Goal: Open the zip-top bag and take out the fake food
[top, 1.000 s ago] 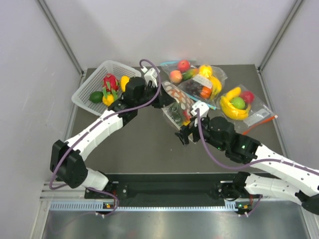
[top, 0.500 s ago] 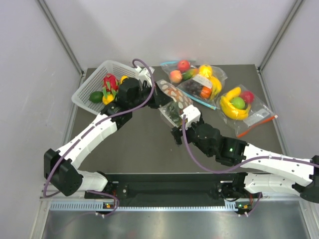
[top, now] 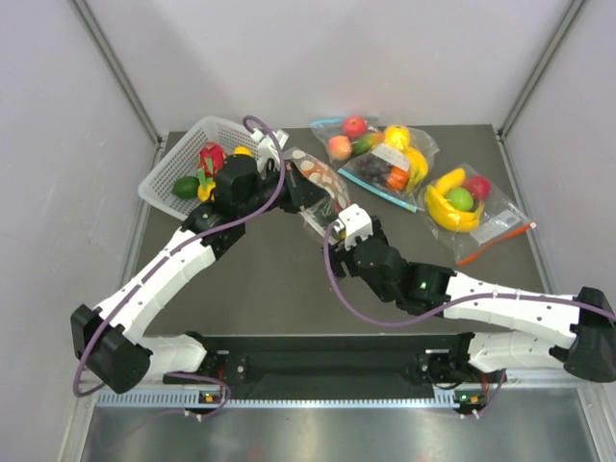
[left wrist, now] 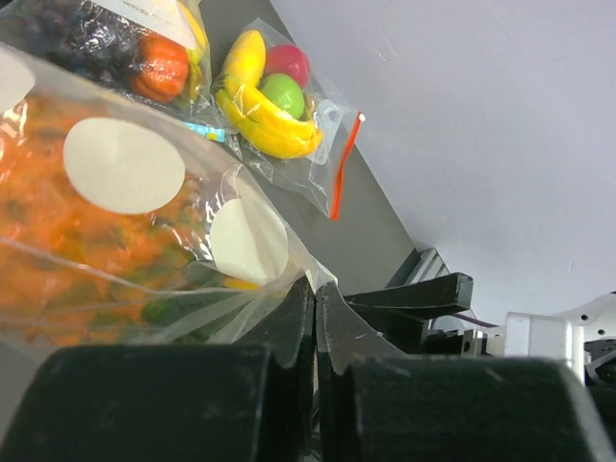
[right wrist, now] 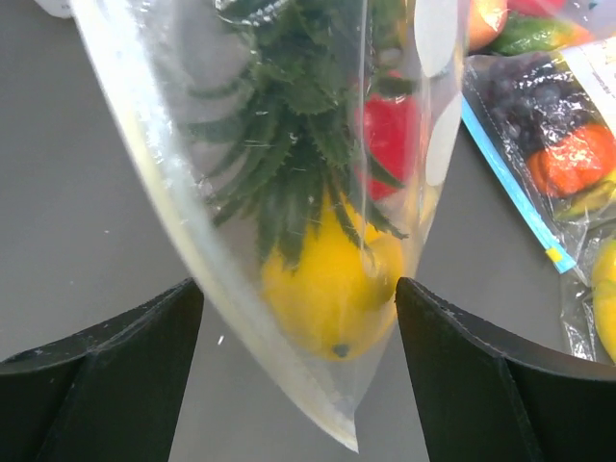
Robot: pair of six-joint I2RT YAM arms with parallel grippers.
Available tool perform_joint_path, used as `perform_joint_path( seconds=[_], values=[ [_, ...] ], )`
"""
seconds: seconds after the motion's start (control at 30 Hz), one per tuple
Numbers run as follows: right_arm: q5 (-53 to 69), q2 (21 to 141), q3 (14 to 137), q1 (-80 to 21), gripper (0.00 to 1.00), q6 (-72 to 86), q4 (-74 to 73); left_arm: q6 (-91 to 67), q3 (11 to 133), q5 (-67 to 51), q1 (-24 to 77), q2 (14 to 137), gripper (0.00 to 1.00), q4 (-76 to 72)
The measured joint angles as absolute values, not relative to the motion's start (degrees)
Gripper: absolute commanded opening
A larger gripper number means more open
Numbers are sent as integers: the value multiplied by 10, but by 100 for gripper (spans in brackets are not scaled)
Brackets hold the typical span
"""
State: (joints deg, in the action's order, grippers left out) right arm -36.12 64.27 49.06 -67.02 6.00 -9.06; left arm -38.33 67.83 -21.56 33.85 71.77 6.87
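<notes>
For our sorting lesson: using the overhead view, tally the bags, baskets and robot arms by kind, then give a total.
Zip-top bags: 4 (dotted bag, teal-strip bag, blue-strip bag, red-strip bag)
Baskets: 1 (white basket)
Robot arms: 2 (left arm, right arm)
Total: 7

zip-top bag (right wrist: 289, 212) top cropped, fake food (left wrist: 67, 236) blurred

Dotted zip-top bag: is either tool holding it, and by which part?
The left tool is shut on a thin edge of the zip-top bag. The right tool is open, straddling its other end, not gripping.
</notes>
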Motion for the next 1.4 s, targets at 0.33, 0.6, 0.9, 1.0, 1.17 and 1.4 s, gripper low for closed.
perform_joint_path(
  seconds=[0.33, 0.6, 0.9, 1.0, 1.17, 1.4],
  values=[
    [-413, 645, 491, -670, 4, 32, -76, -390, 675, -227, 338, 700, 0, 72],
    [-376, 609, 491, -670, 0, 15, -86, -349, 663, -211, 338, 689, 18, 89],
    [-222, 576, 491, -650, 0, 53, -151, -267, 616, -198, 338, 665, 79, 91],
    [-166, 570, 491, -628, 0, 63, -173, -232, 616, -199, 338, 644, 84, 90],
    [-42, 559, 502, -539, 0, 79, -199, -166, 598, -208, 336, 574, 89, 62],
    [140, 552, 511, -422, 0, 92, -211, -117, 534, -343, 288, 508, 89, -30]
  ],
)
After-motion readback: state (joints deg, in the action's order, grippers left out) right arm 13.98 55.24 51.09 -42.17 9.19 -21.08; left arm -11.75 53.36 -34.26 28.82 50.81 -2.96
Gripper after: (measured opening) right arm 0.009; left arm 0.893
